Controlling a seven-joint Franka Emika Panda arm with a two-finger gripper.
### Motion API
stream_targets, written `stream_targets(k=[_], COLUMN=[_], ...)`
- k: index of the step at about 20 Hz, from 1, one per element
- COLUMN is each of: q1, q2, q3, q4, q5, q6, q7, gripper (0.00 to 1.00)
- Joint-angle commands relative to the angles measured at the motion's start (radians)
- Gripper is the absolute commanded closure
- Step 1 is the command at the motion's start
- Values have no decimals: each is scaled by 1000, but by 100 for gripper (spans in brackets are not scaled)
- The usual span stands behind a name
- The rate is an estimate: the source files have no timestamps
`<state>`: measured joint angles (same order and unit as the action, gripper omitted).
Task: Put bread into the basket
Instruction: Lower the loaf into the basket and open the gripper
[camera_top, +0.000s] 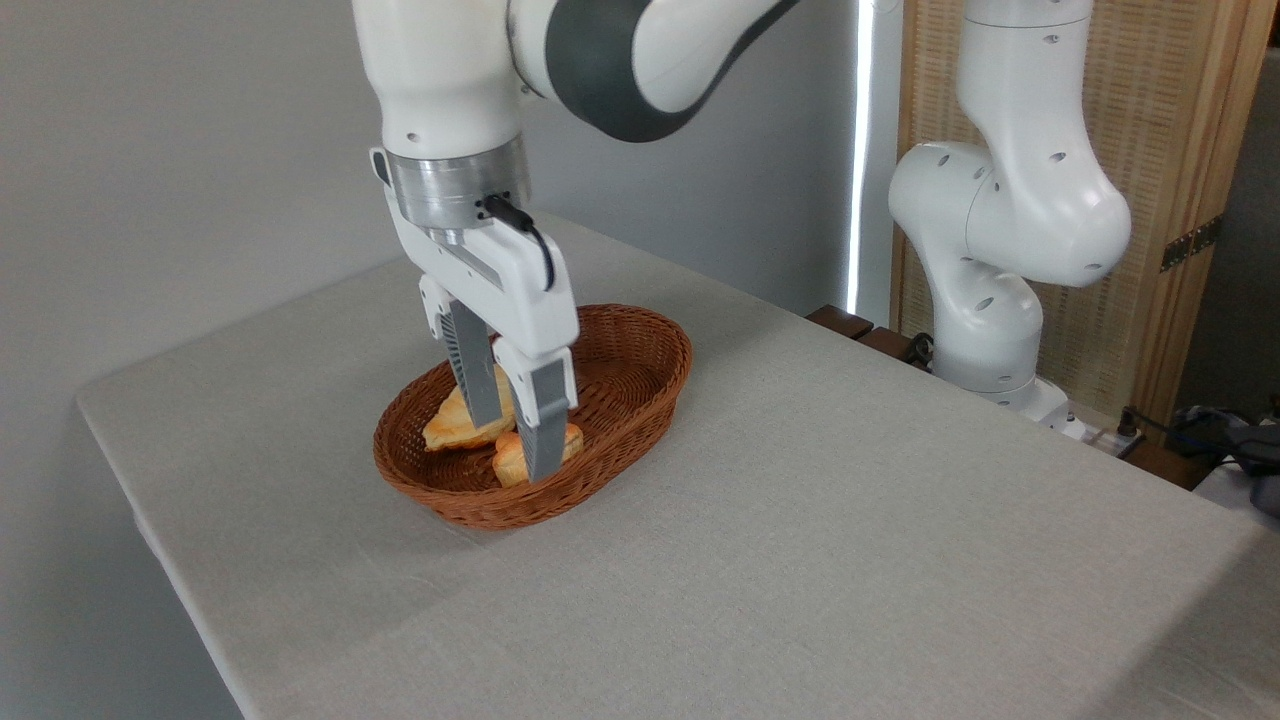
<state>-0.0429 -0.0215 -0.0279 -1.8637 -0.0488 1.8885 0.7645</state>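
Since the two glossy golden-orange pieces of bread (470, 425) are already lying inside the reddish-brown woven wicker basket (640, 375) on the grey desk (850, 500), the white two-finger tool (510, 445) is looking like it's finishing the drop. Its fingers are over the bread and hiding part of it, but they're open, not gripping. Next it needs a clean lift straight up.

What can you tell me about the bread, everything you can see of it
The bread is glossy golden-orange with paler patches. It lies inside the wicker basket, toward its near-left end. The gripper reaches down over its two separate pieces, and both partly show. The fingers are open and don't press it.
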Motion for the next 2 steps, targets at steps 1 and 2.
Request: stream_targets(k=[1,2], q1=[-9,-9], q2=[0,9], q3=[55,63], q4=[3,3], q5=[14,9], q6=[26,27], q7=[-1,-2], gripper=[0,0])
